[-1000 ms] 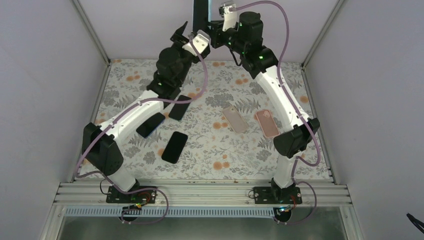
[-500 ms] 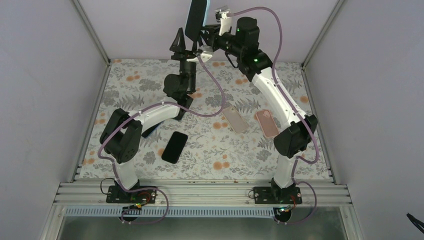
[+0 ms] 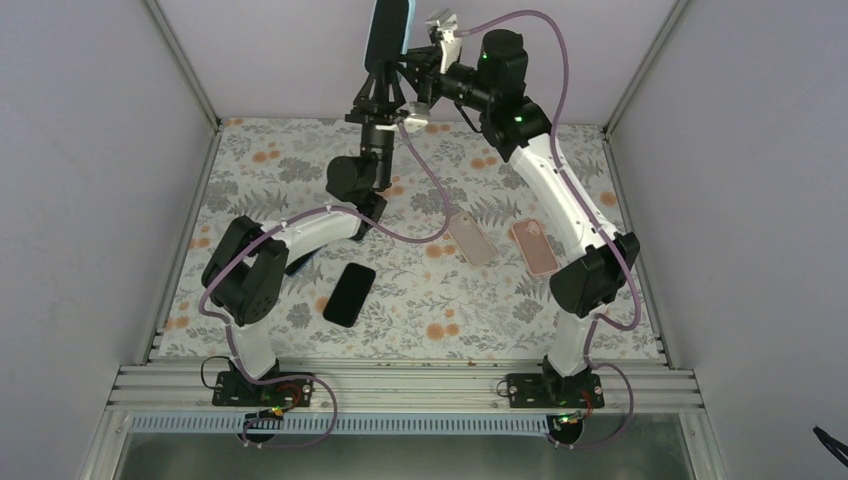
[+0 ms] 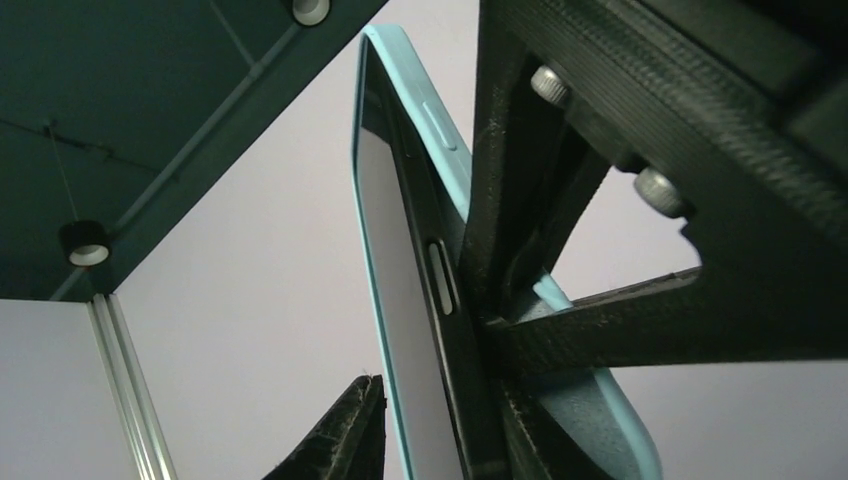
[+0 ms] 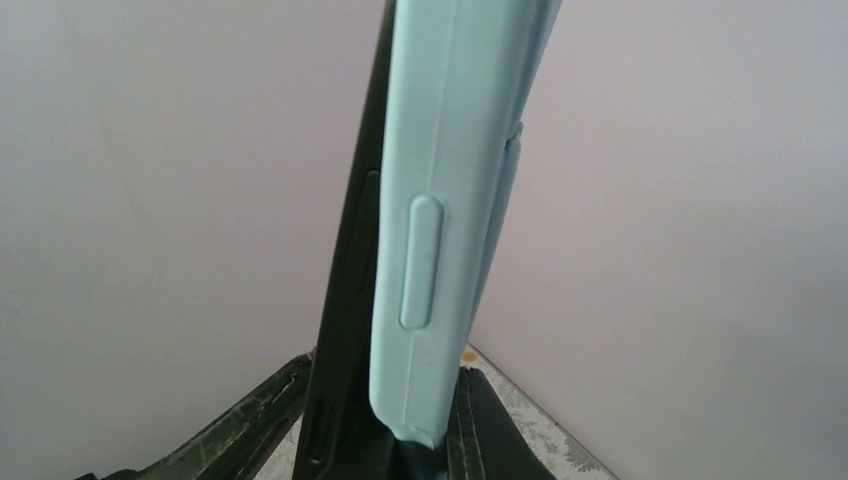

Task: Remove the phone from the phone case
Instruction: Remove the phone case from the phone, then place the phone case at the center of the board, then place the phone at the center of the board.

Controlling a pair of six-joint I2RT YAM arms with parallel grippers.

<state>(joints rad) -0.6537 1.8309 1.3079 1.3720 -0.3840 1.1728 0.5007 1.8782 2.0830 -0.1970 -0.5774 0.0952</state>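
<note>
**Blue phone case (image 5: 440, 200) held aloft, the phone (image 4: 395, 300) inside it**

Soft-looking and matte, the phone case stands on end high above the bench (image 3: 420, 310), at the back of the enclosure, between the two raised arms. The right gripper (image 5: 385, 440) has its jaws pressed onto the lower end, pinching the case alone. The left gripper (image 3: 380, 85) reaches up from below with its jaws either side of the same end. One finger (image 4: 345, 440) sits just beside the case lip, but I cannot tell whether they have clamped.

The case will likely flex and grip well under the pads, giving way first at the lip and corners. The phone is a stiff, light slab, and its glass face looks smooth, so it is probably slippery and easily damaged by a drop from this height. In the right wrist view its dark side shows beside the blue wall along one long edge, which suggests the lip is loosest there.

A pinch across both layers locks them together. It seems better for one pair of jaws to hold the case alone by its back and wall. The other should take the phone by its bare long edges, not flat on the glass, and work it out from a corner.
</note>
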